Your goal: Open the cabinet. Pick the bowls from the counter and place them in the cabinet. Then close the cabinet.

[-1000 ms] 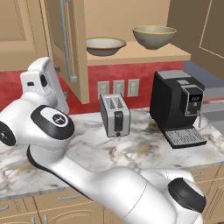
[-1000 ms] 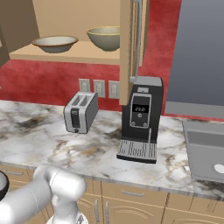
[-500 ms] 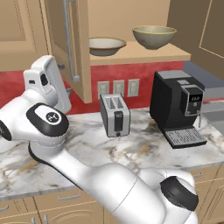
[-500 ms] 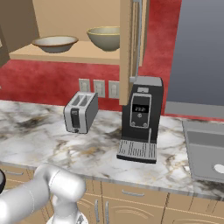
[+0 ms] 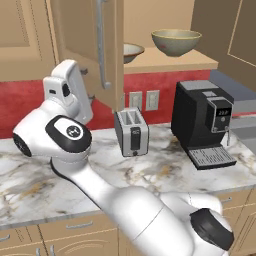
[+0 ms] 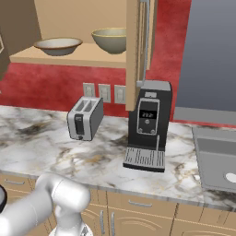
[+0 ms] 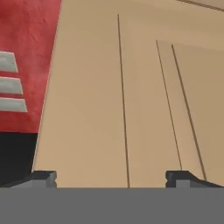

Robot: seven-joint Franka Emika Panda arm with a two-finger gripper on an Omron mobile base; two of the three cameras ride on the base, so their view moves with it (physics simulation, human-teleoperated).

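Note:
The cabinet [image 5: 170, 62] stands open, with both bowls on its shelf. The tan-rimmed bowl [image 6: 58, 45] sits left of the olive-yellow bowl [image 6: 109, 39]. In the left base view the left door [image 5: 82, 45] with its silver handle [image 5: 101, 47] hides part of the tan-rimmed bowl [image 5: 134, 50]. The olive-yellow bowl [image 5: 176, 42] shows whole. My white hand [image 5: 65, 90] is just left of that door, by its outer face. In the hand view my gripper [image 7: 113, 178] is open and empty, close to the door's tan panel [image 7: 131, 100]. The right door [image 6: 140, 50] covers the olive bowl's right edge.
On the marble counter [image 5: 30, 185] stand a silver toaster [image 5: 131, 132] and a black coffee machine [image 5: 202, 125], both below the cabinet. A grey sink [image 6: 216, 156] lies at the right end of the counter [image 6: 37, 138]. Wall outlets [image 6: 103, 92] sit on the red backsplash.
The left door has swung rightward and now hides part of the tan-rimmed bowl. My hand rose and followed it. In the right base view the right door still overlaps the olive bowl.

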